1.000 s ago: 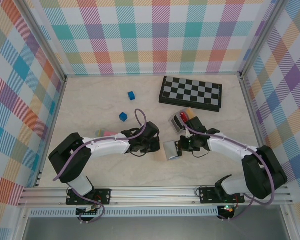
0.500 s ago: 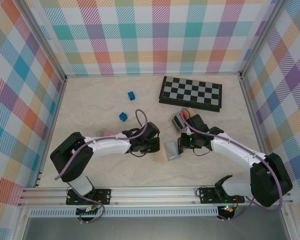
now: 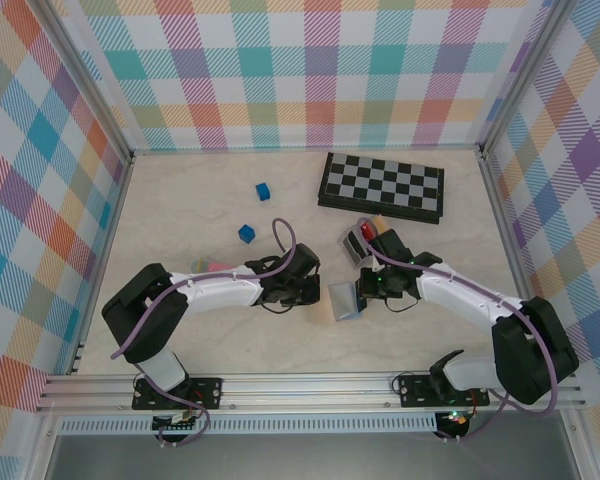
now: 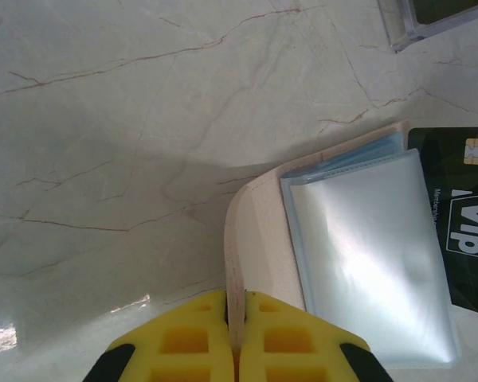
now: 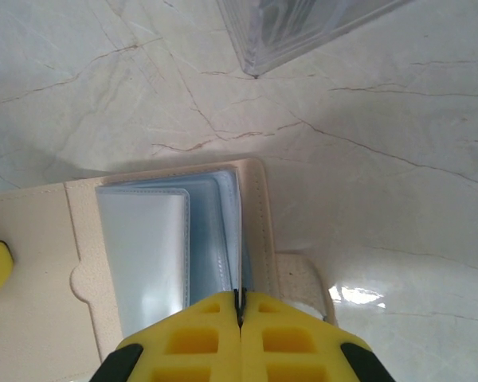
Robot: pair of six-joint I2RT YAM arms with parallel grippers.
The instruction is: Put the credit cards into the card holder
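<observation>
The tan card holder (image 3: 345, 300) lies open on the table between both grippers, its blue-grey sleeves (image 4: 374, 263) facing up. My left gripper (image 4: 236, 298) is shut on the edge of the holder's tan flap (image 4: 259, 239). My right gripper (image 5: 240, 296) is shut on a thin dark card edge that stands among the sleeves (image 5: 143, 255). In the left wrist view a black credit card (image 4: 462, 215) with a chip and "Vip" lettering sticks out from behind the sleeves on the right. A red card (image 3: 366, 231) sits in the clear case (image 3: 358, 243) behind the right gripper (image 3: 364, 291).
A folded chessboard (image 3: 382, 186) lies at the back right. Two blue cubes (image 3: 263, 190) (image 3: 246, 233) rest on the left half, and a pink and yellow item (image 3: 212, 266) lies beside the left arm. Checked walls close in three sides.
The right wrist shifted slightly away from the holder and came back beside it. The left arm and the holder stayed where they were.
</observation>
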